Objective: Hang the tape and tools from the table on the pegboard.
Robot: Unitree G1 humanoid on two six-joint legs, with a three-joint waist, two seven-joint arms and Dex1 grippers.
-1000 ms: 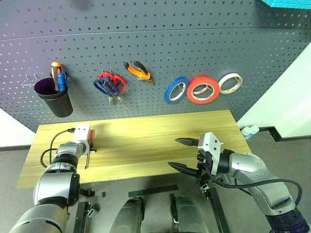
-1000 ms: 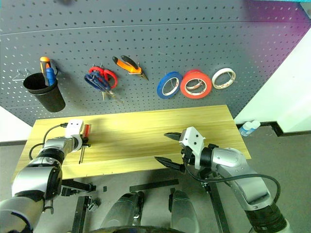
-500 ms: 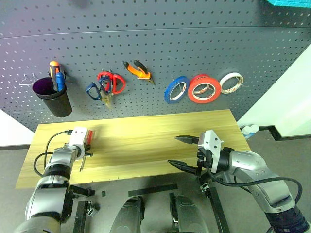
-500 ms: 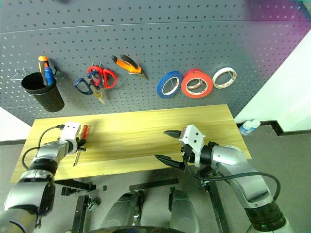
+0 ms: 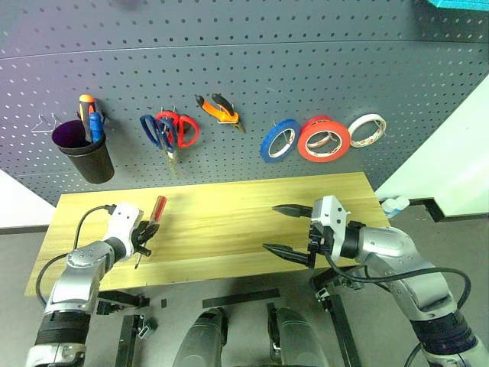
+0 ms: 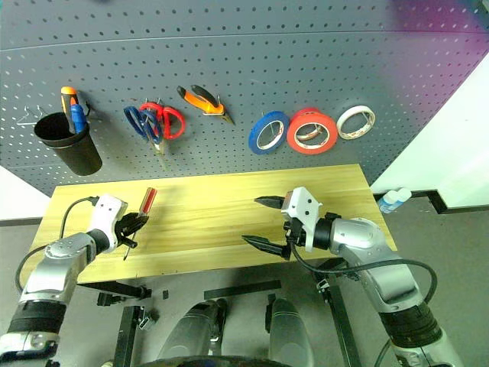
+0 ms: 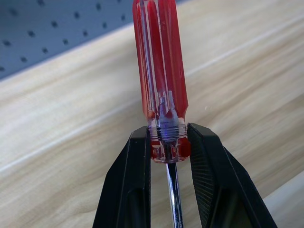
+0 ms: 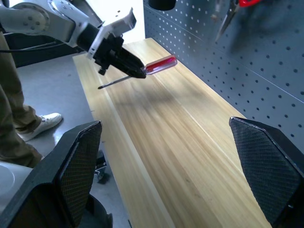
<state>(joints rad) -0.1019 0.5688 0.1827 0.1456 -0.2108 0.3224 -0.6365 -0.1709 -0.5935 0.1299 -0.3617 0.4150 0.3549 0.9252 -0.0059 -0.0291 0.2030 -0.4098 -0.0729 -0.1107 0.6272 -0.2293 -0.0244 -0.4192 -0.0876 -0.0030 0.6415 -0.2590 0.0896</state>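
While black ribbed fingers [image 7: 211, 175] pinch it, clear-red fluted screwdriver [image 7: 161, 71] w/ steel shaft.

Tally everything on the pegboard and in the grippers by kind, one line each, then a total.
Tape rolls: 4 – blue, two orange-red, white
Scissors: 2 – blue-handled, red-handled
Pliers: 1
Black cup: 1, holding tools I cannot count
Screwdriver: 1, in the left gripper
Total: 9
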